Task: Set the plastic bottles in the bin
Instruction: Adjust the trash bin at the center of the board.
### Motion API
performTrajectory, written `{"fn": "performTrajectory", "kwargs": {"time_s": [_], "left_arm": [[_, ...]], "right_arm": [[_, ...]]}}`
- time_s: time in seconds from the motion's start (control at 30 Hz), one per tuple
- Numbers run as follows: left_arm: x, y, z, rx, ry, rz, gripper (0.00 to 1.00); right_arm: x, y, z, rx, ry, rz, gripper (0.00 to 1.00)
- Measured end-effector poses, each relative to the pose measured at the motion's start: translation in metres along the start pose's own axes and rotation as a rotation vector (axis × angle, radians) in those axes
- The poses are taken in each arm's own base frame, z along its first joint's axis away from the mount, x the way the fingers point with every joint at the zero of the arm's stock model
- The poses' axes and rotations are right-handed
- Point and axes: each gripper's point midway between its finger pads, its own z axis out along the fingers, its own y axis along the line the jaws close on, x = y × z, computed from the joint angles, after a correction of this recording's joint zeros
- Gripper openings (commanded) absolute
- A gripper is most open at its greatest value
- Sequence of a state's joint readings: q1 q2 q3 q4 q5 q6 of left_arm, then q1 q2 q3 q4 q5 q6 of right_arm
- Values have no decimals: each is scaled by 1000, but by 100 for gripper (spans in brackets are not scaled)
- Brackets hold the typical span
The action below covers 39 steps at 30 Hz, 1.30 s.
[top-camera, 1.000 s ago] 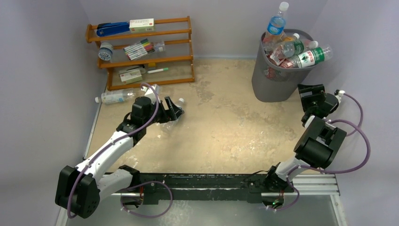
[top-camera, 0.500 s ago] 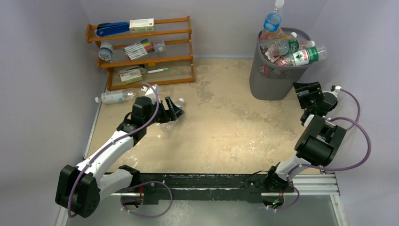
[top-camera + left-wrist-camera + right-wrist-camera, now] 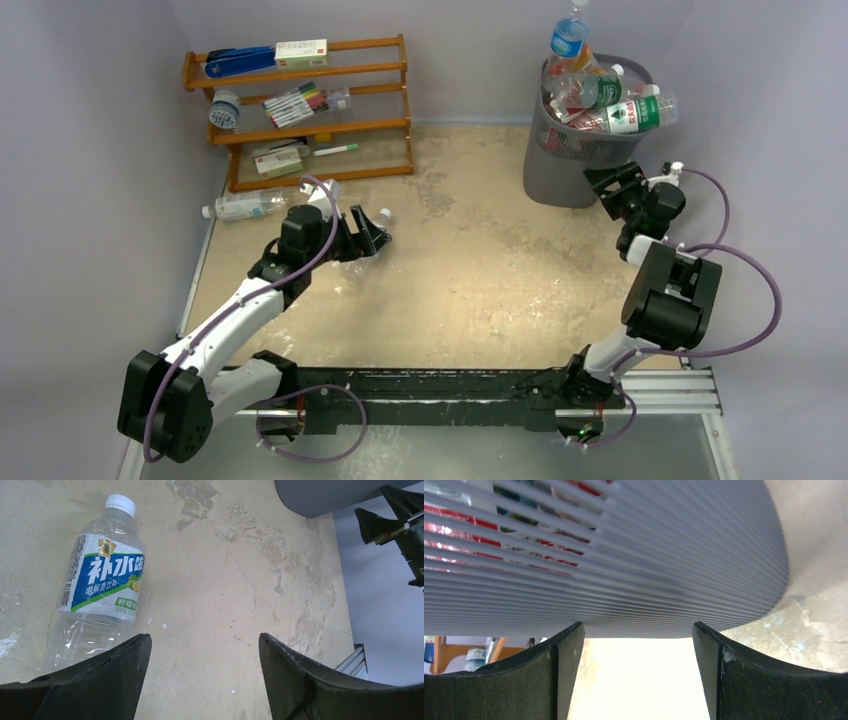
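While bottles [image 3: 620,115] overtop the bin [image 3: 553,178], one bottle [image 3: 240,206] flanks the rack [image 3: 300,128].

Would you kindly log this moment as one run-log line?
left gripper: open, by lying bottle | right gripper: open, close beside bin | bin: heaped over rim | second bottle: by shelf rack

I see the dark grey plastic bin [image 3: 560,175] upright at the far right, heaped above its rim with clear plastic bottles [image 3: 600,100], a blue-labelled bottle [image 3: 566,36] poking highest. A clear white-capped bottle with a blue-and-white label [image 3: 100,590] lies on its side left of centre, and another clear bottle [image 3: 240,206] lies at the far left.
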State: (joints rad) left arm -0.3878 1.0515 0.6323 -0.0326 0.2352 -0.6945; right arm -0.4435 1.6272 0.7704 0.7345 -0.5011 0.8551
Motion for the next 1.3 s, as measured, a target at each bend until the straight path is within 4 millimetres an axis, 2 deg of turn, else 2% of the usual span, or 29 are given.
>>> {"fn": "performTrajectory", "kwargs": {"time_s": [0.2,0.33,0.43,0.5,0.6,0.67,0.9,1.07,1.3], "left_arm": [[-1,-1,-1,4,-5,1,78],[-3,-3,-3,9,-11,3,78],[-4,-5,-4,14,-18,5,78],[-5,-6,-6,17,-23,6,78],[-6,-6,-6,19,-26,7,79],[-6,-6,-6,19,-25,6,79],[-6,-6,-6,16,-28,6,82],[-7,-5,-6,13,-30,6,83],[-6,-3,-4,5,-28,4,84]], "right_arm": [[18,24,9,-46,51,-46,81],[24,31,8,-48,68,-54,85],[18,38,0,-46,55,-69,91],[12,43,-6,-49,39,-81,100],[-1,46,-17,-44,4,-98,100],[-9,42,-22,-27,-14,-97,100],[-29,9,-34,63,-62,-46,100],[-42,-18,-47,105,-107,31,91],[-55,-38,-45,85,-145,127,80]]}}
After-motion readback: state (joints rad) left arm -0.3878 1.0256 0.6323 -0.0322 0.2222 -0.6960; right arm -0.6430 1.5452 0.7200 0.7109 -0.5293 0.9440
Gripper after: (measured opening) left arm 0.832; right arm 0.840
